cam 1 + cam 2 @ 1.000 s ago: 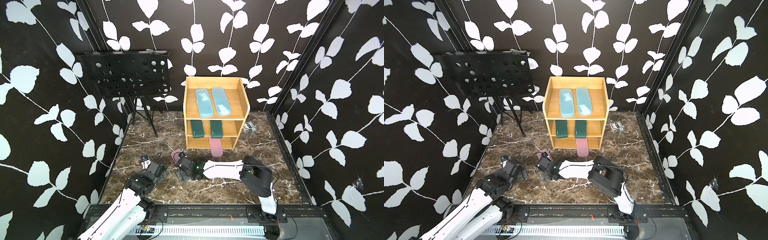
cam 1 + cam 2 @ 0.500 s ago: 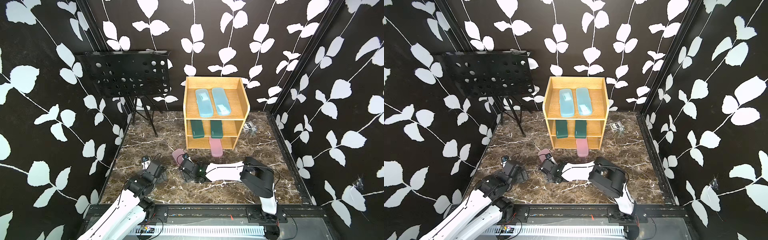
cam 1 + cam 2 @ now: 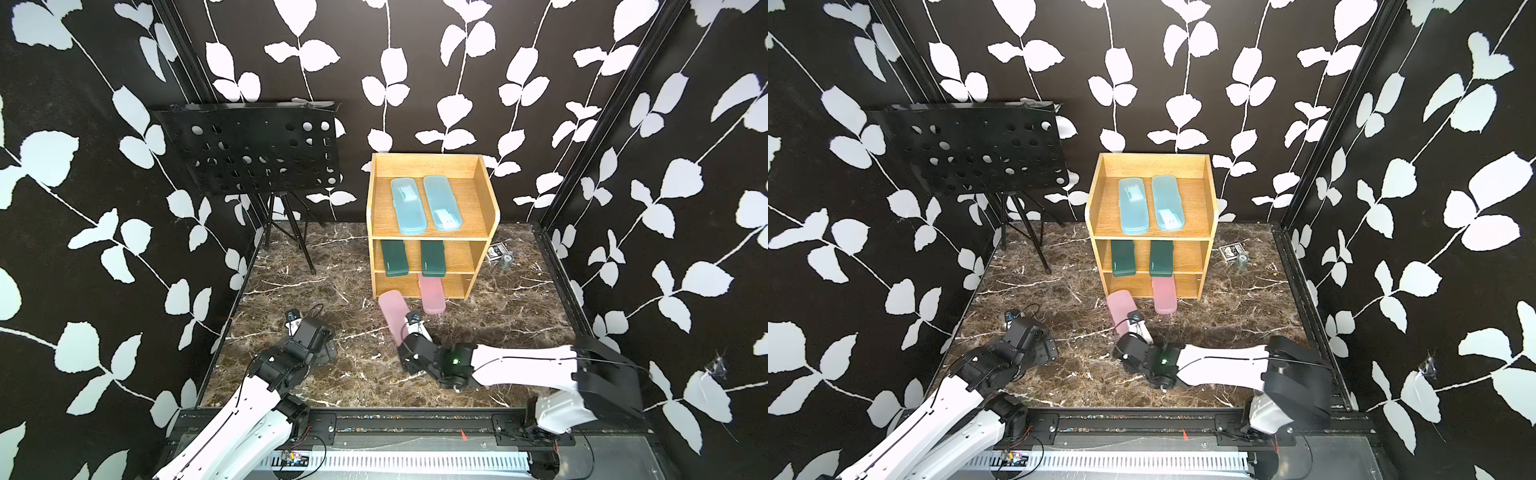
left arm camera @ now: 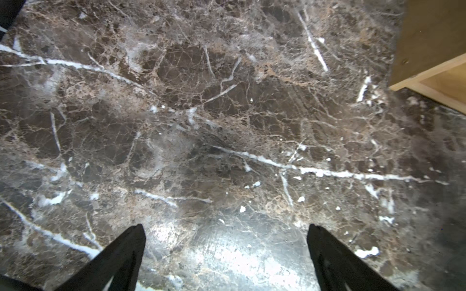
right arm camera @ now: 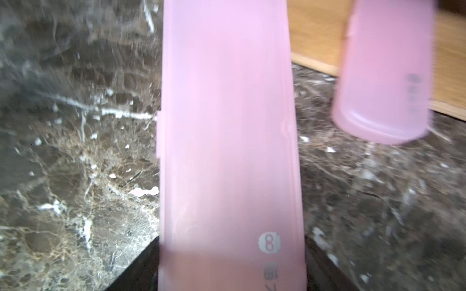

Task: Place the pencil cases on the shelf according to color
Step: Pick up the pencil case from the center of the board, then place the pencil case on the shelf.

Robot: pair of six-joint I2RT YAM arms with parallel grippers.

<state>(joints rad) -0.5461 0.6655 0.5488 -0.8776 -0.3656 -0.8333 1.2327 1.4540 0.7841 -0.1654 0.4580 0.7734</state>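
Front of shelf, low left: the held pink case slants with its far end just before the bottom corner of the shelf; whether the two touch cannot be told.
Right arm: the right arm is folded at a dark elbow on the near right, its white forearm running left, low over the worktop, with the wrist turned toward the far side.
Right tool: the right tool is clenched on the near end of the held pink case; the wrist view shows dark fingers tight against both long edges.
Left arm: the left arm rises from the near left, wrist bent down.
Left tool: the left tool is released, fingers wide apart over bare worktop, holding nothing.
Shelf contents: two blue cases lie side by side on the top tier, two green cases on the middle tier, and the second pink case on the bottom tier, its near end jutting past the front.
Hidden: the held case's near end sits under the tool in both top views; the far parts of the green cases and the second pink case lie under the boards above.
Hard to make out: the right wrist view is blurred and the print on the case is unreadable; the small objects right of the shelf are too small to tell.
Far left: a music stand.
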